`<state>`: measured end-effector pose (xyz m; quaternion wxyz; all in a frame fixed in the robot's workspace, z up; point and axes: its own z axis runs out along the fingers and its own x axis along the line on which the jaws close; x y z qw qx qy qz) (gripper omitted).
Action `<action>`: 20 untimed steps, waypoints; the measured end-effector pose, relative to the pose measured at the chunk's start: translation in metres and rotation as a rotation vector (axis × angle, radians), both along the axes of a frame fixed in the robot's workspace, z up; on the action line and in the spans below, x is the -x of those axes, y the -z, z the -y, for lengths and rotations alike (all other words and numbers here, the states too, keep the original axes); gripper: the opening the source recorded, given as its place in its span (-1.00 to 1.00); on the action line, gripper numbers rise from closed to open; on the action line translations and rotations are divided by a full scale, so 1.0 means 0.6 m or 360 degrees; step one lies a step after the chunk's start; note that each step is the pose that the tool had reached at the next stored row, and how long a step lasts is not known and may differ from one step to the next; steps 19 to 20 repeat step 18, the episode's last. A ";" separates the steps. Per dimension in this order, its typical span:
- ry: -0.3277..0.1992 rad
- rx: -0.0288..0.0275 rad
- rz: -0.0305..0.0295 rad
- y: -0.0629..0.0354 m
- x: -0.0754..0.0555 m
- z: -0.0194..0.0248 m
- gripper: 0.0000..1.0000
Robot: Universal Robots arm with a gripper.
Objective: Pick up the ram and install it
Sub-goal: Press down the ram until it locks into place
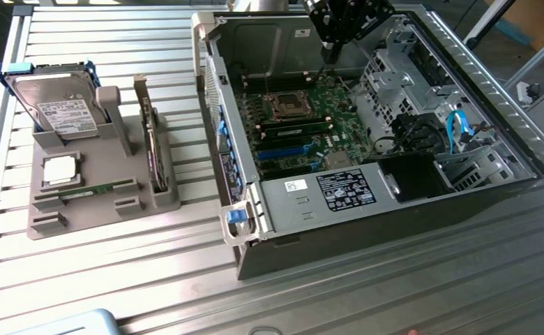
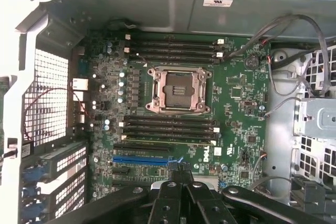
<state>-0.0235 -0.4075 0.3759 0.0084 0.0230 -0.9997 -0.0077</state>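
Slatted metal table (image 1: 114, 279), open computer case (image 1: 495, 188), ram (image 1: 296, 128) seemingly seated

My bench, a ribbed metal table (image 1: 114, 265) of pale slats, raised rail along the exterior view's left edge, bright even light, brown board (image 1: 533, 21) far right, white frame legs (image 1: 481, 21) beside it

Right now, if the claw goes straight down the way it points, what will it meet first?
Most likely the green motherboard inside the open grey computer case. The shut black claw points down at the board, near the black memory slots. Depth is unclear, so whether it meets a slot or bare board, I cannot tell.
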 end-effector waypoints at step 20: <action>0.0033 0.00040 0.00067 0.000 0.000 -0.0015 -0.80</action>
